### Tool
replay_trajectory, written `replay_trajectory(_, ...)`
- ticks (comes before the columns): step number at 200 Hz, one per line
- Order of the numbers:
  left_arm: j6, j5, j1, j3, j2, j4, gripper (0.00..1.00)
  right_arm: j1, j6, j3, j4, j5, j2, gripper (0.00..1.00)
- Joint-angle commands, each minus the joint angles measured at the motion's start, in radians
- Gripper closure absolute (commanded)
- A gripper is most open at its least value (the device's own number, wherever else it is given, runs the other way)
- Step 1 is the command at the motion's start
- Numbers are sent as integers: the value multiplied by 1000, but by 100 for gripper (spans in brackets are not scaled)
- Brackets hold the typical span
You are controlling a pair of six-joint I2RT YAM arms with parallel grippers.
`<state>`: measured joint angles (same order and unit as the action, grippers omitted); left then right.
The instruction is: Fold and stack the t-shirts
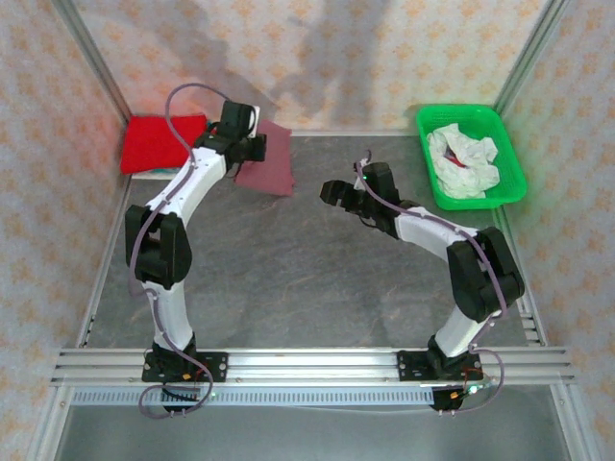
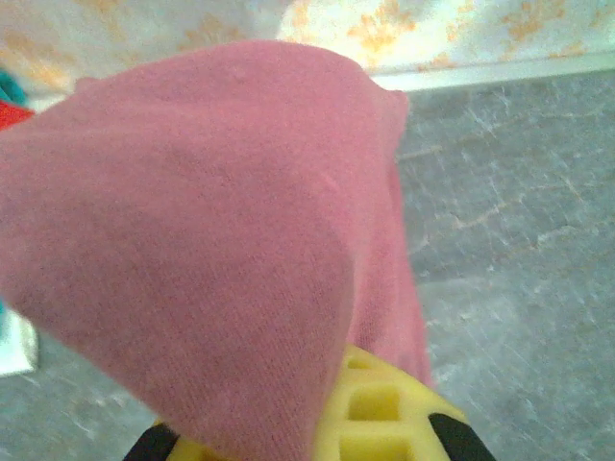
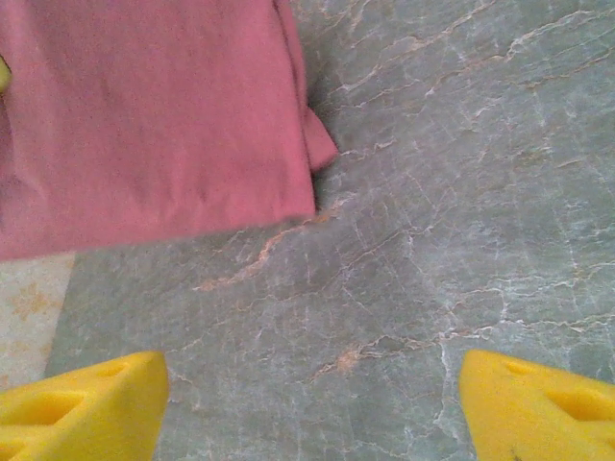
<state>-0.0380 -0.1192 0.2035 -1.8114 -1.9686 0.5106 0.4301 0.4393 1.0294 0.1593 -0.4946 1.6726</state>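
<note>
On my feed, a green plastic basket sits at the far right corner of the grey marbled counter. Walls papered in a pale floral pattern close three sides. A ribbed aluminium rail runs along the near edge.

Clearance about the fingers. Between the spread yellow fingers of the right gripper lies bare grey marbled table top, unobstructed. Ahead and to their left hangs the maroon folded cloth t-shirt, its lower edge the nearest obstacle, with open table to its right. The left gripper, closed on that shirt, has cloth draped over its fingers. To their right the table runs free to the patterned back wall. A bright red cloth t-shirt lies beyond their left side. A green plastic basket stands well right of the right fingers.
</note>
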Motion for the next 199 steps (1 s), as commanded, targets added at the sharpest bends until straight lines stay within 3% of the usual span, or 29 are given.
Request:
replay_trajectory(1, 171, 30, -55, -95, -67, 72, 100, -5, -25, -13, 63, -27, -25, 21)
replay_trajectory(74, 390, -299, -281, -541, -284, 274, 100, -5, -58, -6, -28, -23, -59, 19)
replay_trajectory(116, 390, -442, -397, -876, -450, 360, 100, -5, -92, 26, -150, 27, -70, 19)
replay_trajectory(148, 296, -598, -472, -907, -463, 236, 100, -5, -100, 38, -229, 63, -68, 19)
replay_trajectory(199, 359, -589, -559, -940, -521, 182, 100, -5, -97, 76, -344, 100, -84, 19)
